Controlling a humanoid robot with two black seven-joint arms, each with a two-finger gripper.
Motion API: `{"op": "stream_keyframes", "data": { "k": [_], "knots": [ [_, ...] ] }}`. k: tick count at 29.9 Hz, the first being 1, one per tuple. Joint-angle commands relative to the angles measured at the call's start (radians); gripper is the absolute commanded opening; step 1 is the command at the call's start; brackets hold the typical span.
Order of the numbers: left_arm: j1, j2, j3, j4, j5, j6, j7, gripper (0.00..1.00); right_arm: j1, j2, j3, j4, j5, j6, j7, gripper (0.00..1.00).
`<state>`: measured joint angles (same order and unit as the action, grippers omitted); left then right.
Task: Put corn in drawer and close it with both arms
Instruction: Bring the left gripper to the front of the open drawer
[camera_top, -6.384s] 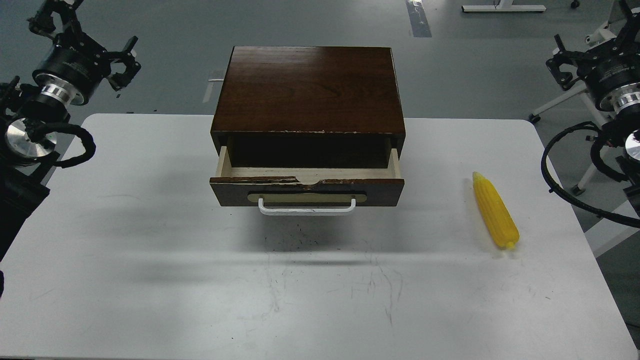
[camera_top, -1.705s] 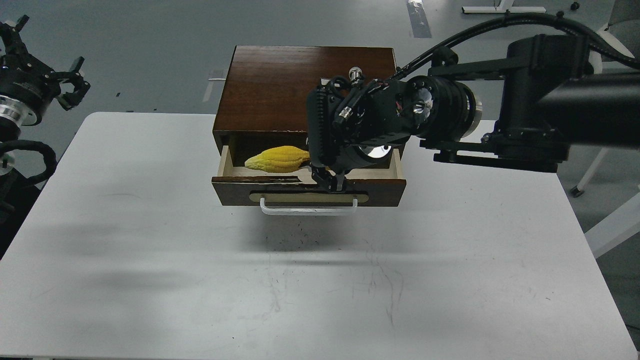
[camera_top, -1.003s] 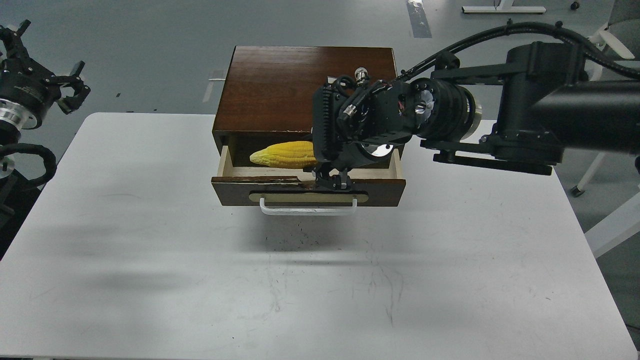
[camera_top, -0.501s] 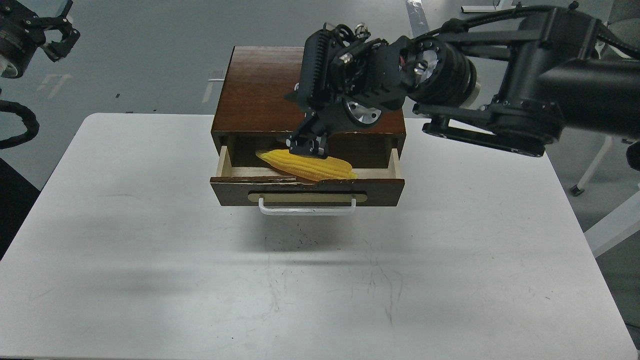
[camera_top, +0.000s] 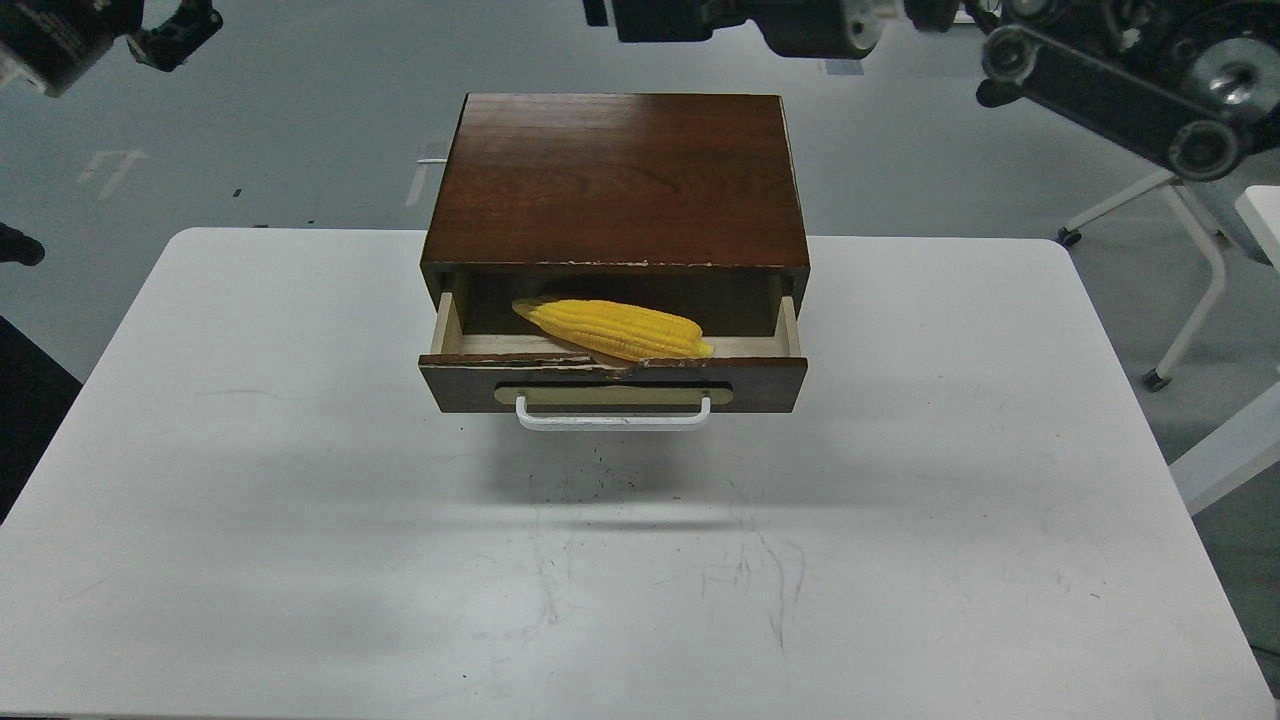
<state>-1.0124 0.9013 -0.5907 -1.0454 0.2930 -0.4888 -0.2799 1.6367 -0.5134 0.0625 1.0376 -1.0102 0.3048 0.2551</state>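
The yellow corn (camera_top: 612, 329) lies in the open drawer (camera_top: 770, 372) of the dark brown wooden box (camera_top: 620, 180). Its tapered tip points back left and its thick end rests at the chipped front edge. Nothing holds it. The drawer is pulled out a short way, and its white bar handle (camera_top: 612, 420) faces me. My right arm (camera_top: 1120, 75) is raised along the top edge, and only part of its gripper (camera_top: 680, 18) shows, high above the box. My left gripper (camera_top: 175, 22) is at the top left corner, cut off by the frame and far from the box.
The box stands at the back middle of a white table (camera_top: 300, 500) with scuff marks in front of the drawer. White stand legs (camera_top: 1190, 300) are on the grey floor beyond the table's right edge.
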Motion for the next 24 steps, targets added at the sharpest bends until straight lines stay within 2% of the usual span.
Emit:
{"op": "stream_keyframes", "data": {
  "k": [1,4,8,12,16,18,22,24],
  "knots": [
    [0.001,0.010,-0.038,-0.086,0.103,0.000,-0.001,0.92,-0.026,-0.092,0.022,-0.007,0.290,0.001,0.000,0.98],
    [0.001,0.008,-0.049,-0.212,0.223,0.000,-0.001,0.88,-0.055,-0.172,0.034,-0.033,0.529,0.002,-0.001,0.99],
    [0.009,0.007,-0.047,-0.369,0.389,0.000,-0.004,0.85,-0.095,-0.206,0.048,-0.088,0.703,0.002,-0.002,0.99],
    [0.063,0.011,-0.046,-0.495,0.524,0.000,-0.016,0.75,-0.187,-0.267,0.097,-0.099,1.069,0.010,-0.030,0.99],
    [0.077,0.001,-0.028,-0.573,0.740,0.000,-0.016,0.69,-0.253,-0.297,0.102,-0.145,1.220,0.016,-0.033,0.99],
    [0.113,-0.024,-0.028,-0.623,0.932,0.000,-0.019,0.64,-0.308,-0.300,0.112,-0.203,1.280,0.069,-0.030,0.99],
    [0.141,-0.064,-0.026,-0.660,1.035,0.000,-0.019,0.56,-0.396,-0.300,0.166,-0.270,1.361,0.126,-0.028,0.99],
    [0.147,-0.067,0.011,-0.699,1.087,0.000,-0.018,0.48,-0.446,-0.300,0.192,-0.333,1.400,0.131,-0.033,0.99]
  ]
}}
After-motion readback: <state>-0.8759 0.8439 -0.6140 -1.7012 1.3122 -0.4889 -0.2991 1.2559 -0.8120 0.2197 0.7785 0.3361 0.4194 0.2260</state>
